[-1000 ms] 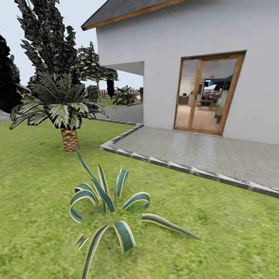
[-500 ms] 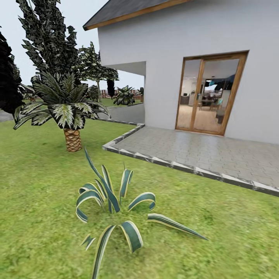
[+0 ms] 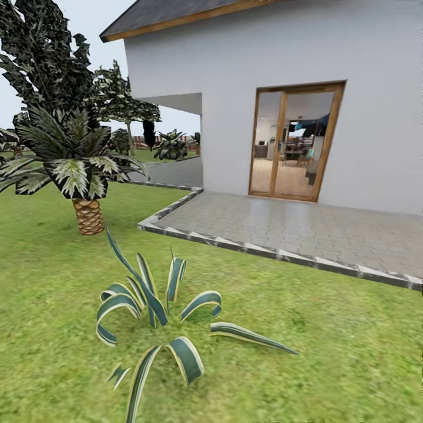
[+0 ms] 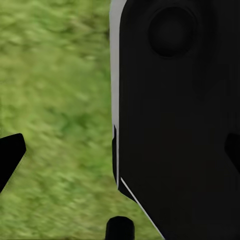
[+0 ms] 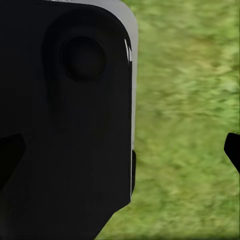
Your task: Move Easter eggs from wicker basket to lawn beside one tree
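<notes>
Transit frame: lawn underfoot, eggs and basket not spotted from here.
Landmark is the striped spiky plant: short palm beyond it, paved patio and glass door of the house off to its far side, dark tall tree behind the palm. Wrist cams give grass plus black robot body; can't tell either gripper's state. My call: keep scanning along the grass, steer round the plant.

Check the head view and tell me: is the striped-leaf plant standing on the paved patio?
No, the striped-leaf plant grows from the lawn, apart from the patio.
</notes>
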You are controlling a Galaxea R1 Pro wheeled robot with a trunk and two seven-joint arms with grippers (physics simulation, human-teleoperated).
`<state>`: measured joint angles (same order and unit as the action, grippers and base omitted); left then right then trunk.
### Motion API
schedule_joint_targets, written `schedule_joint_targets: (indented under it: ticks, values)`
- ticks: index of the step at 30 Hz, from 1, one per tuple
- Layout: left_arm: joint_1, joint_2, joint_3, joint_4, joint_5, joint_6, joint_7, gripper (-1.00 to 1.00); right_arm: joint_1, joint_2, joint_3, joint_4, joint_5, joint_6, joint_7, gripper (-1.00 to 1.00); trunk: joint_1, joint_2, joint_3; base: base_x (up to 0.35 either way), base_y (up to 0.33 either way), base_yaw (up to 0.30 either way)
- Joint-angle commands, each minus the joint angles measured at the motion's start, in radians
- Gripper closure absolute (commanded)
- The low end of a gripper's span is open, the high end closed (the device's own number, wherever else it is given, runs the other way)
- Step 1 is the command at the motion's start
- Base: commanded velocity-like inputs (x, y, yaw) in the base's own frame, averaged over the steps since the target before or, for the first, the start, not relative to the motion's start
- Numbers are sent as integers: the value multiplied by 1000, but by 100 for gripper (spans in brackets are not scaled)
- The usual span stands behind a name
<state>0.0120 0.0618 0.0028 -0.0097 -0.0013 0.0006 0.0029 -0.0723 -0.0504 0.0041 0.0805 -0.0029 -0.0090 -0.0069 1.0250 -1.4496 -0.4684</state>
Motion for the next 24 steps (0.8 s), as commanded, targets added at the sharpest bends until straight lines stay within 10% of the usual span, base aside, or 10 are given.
schedule_joint_targets:
  ticks: [1, 24]
  values:
    - [0, 0, 0, -1, 0, 0, 0, -100, -1, 0, 0, 2, 0, -1, -1, -100, 0, 0, -1, 0, 24, -108]
    - [0, 1, 0, -1, 0, 1, 0, -100, -1, 1, 0, 5, 0, 0, -1, -100, 0, 0, -1, 0, 283, -8]
